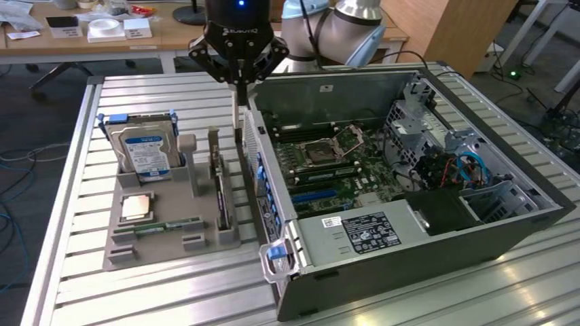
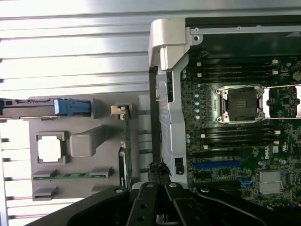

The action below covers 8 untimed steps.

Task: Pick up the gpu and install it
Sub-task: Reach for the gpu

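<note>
One ribbed aluminium table (image 1: pixel 163 299) (image 2: pixel 70 47) carries everything. On it lies one open black steel case (image 1: pixel 435 251) (image 2: pixel 164 42), filling three to five o'clock in the exterior view, with one green motherboard (image 1: pixel 344 170) (image 2: pixel 235 141) inside. At eight o'clock sits one matte grey plastic holder (image 1: pixel 154 248) (image 2: pixel 84 143), blocky and slotted. It bears four parts. One boxy hard drive (image 1: pixel 145 153) (image 2: pixel 28 110) with a blue-white label stands upright at the holder's eleven o'clock. One gpu (image 1: pixel 220 187) (image 2: pixel 125 141), a thin dark card, stands on edge in the slot along the holder's three o'clock side, the side toward the case. One square, shiny CPU (image 1: pixel 138 206) (image 2: pixel 50 148) lies flat at the holder's nine o'clock. One narrow green RAM stick (image 1: pixel 168 225) (image 2: pixel 70 175) lies at its six o'clock.

I have one gripper (image 1: pixel 239 132) (image 2: pixel 157 169), black, hanging from twelve o'clock and pointing straight down. Its fingers are drawn together into a slim blade, with nothing visibly held between them. The tips hang in the gap between holder and case wall. The gpu is just beside them, at their seven o'clock. In the wrist view the tips stand apart from the card.
</note>
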Each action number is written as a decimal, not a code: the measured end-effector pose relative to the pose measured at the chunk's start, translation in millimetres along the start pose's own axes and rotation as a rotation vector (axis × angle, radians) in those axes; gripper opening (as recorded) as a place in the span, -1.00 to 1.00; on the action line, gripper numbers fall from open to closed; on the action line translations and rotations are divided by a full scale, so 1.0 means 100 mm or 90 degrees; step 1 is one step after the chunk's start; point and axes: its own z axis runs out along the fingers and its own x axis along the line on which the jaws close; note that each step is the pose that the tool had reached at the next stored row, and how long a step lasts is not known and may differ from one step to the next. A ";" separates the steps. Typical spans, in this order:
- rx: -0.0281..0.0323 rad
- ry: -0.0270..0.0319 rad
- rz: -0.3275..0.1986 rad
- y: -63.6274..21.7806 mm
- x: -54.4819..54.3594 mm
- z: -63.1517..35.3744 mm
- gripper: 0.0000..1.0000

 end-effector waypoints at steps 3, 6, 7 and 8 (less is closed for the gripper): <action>0.0000 0.0000 0.000 -0.005 0.07 -0.001 -0.79; 0.0000 0.0000 0.000 -0.010 0.13 -0.002 -0.79; 0.0000 0.0000 0.000 -0.011 0.15 -0.002 -0.79; 0.0000 0.0000 0.000 -0.013 0.18 -0.003 -0.79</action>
